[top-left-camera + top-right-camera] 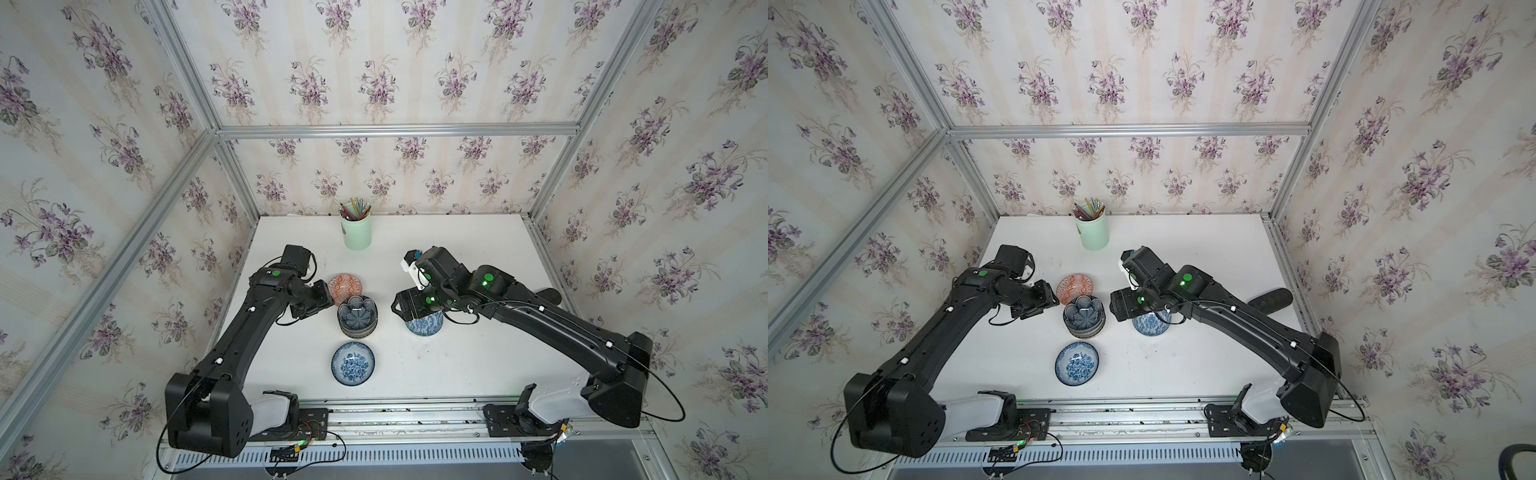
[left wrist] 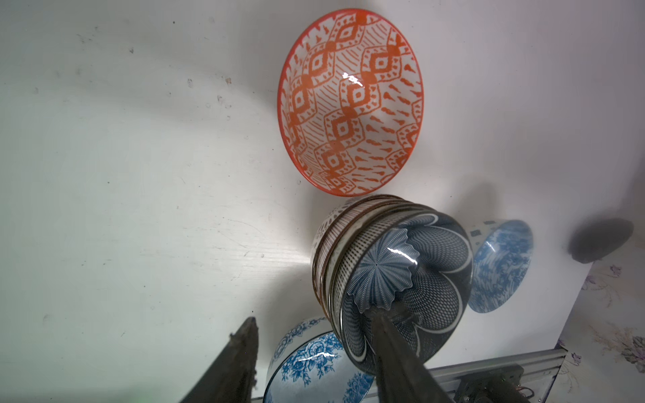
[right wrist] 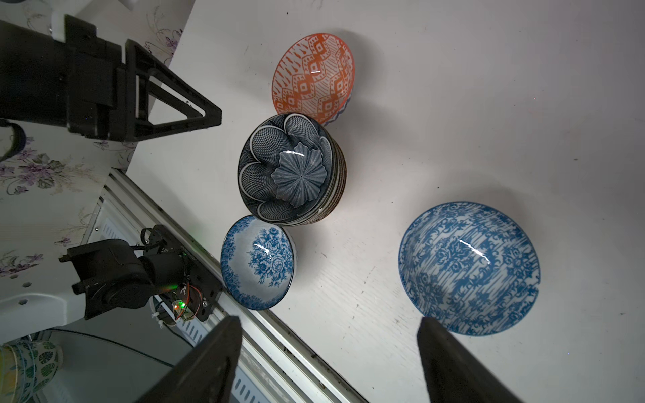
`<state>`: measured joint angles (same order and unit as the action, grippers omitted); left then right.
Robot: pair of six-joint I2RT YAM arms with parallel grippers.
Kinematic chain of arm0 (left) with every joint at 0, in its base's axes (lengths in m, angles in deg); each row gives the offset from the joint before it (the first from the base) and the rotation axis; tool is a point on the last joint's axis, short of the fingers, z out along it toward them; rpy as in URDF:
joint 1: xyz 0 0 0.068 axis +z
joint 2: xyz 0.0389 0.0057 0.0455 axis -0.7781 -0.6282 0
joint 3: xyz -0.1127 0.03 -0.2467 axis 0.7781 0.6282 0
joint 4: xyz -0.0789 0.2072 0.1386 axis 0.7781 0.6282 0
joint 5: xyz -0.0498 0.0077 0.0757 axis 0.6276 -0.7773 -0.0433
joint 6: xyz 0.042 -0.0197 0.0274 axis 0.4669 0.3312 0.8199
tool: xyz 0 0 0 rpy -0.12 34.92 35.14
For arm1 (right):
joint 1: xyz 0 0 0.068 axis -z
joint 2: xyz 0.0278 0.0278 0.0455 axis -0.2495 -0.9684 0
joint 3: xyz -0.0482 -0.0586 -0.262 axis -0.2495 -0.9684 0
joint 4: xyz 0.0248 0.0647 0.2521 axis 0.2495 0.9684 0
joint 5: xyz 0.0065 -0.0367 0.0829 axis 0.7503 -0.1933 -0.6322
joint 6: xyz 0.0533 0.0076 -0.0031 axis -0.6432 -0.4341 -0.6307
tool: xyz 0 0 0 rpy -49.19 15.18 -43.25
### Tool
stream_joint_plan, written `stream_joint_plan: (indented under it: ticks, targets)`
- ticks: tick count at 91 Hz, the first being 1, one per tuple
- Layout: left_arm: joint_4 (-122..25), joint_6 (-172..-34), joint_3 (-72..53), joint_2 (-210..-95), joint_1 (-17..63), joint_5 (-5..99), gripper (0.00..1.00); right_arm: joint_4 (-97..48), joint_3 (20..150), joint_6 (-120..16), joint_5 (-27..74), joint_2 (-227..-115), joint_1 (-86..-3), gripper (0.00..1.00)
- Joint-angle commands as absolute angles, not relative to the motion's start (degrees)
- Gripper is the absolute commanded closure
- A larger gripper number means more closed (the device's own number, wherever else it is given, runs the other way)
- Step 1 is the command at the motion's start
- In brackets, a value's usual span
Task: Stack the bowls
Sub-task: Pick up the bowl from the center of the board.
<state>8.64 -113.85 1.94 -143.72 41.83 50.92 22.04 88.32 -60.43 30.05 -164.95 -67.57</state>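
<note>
A stack of bowls (image 1: 358,329) stands mid-table, topped by a dark navy petal bowl (image 1: 356,311) (image 2: 412,279) (image 3: 289,171). Behind it an orange geometric bowl (image 1: 344,286) (image 2: 349,104) touches the stack. A blue floral bowl (image 1: 353,363) (image 3: 258,261) sits alone in front. A blue patterned bowl (image 1: 424,326) (image 3: 469,268) lies to the right. My left gripper (image 1: 331,300) (image 2: 311,315) is open at the stack's left; one finger overlaps the navy bowl in the left wrist view. My right gripper (image 1: 394,308) (image 3: 328,319) hangs open and empty above the table beside the blue patterned bowl.
A mint-green cup of pencils (image 1: 356,232) stands at the back of the white table (image 1: 478,365). A dark flat object (image 1: 548,295) lies behind the right arm. A metal rail (image 1: 395,411) runs along the front edge, and papered walls close in three sides.
</note>
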Motion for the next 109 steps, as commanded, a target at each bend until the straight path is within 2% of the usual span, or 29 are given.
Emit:
stream_joint_plan:
  ticks: [1, 19, 41, 72, 109]
  targets:
    - [5.15, -115.79, 1.44, -146.12, 42.61, 49.84, 0.48, 20.22, 87.67, -61.55, 31.50, -163.89, -67.61, 0.17]
    - [2.08, -116.49, -1.17, -154.88, 43.33, 50.39, 0.57, 20.10, 86.24, -61.55, 31.23, -162.28, -67.64, 0.21]
    - [-0.69, -116.71, -2.40, -160.66, 43.40, 46.64, 0.60, 19.43, 83.99, -62.27, 30.77, -159.73, -67.59, 0.25]
    - [-2.10, -116.21, -4.04, -164.44, 43.53, 44.34, 0.67, 18.90, 82.27, -62.99, 30.14, -157.93, -67.60, 0.31]
    - [-4.19, -115.90, -4.50, -167.51, 43.61, 46.78, 0.73, 18.80, 81.73, -63.26, 29.18, -158.26, -67.57, 0.35]
